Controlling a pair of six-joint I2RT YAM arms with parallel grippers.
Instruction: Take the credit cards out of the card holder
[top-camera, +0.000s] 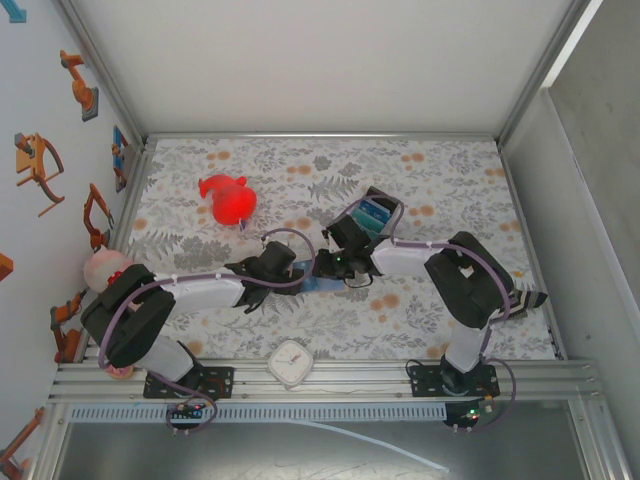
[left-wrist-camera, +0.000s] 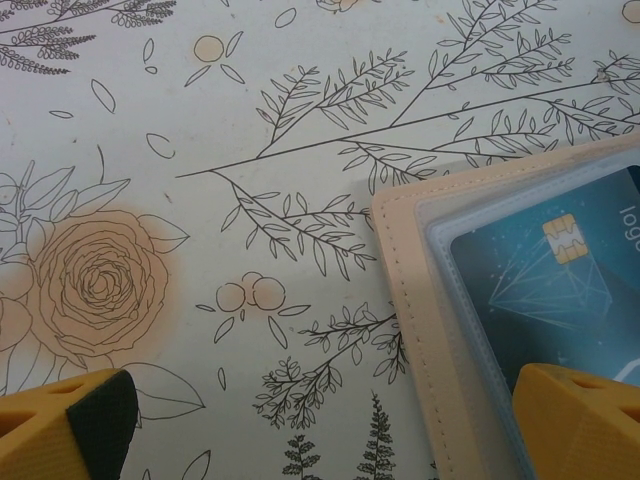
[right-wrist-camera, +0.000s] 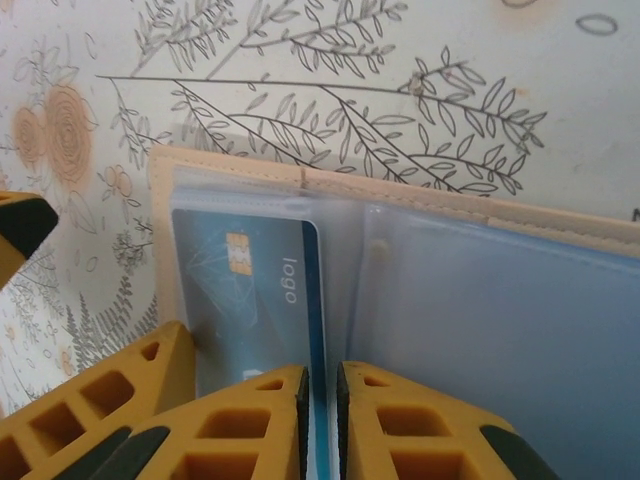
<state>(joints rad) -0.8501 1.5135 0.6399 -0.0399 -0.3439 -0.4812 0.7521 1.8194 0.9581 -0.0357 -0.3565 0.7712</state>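
Tan card holder (right-wrist-camera: 230, 165) open on floral table (right-wrist-camera: 560, 90), right end effector (right-wrist-camera: 320, 400) narrow, part open over credit card (right-wrist-camera: 250, 290) edge; left end effector (left-wrist-camera: 320, 405) wide, straddling holder corner

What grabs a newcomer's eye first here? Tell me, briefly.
A bright red toy sits on the floral tablecloth, left of centre. Mid-table lies an open tan card holder, where the right tool is poised, slightly open, over the edge of a teal credit card in its clear sleeve.
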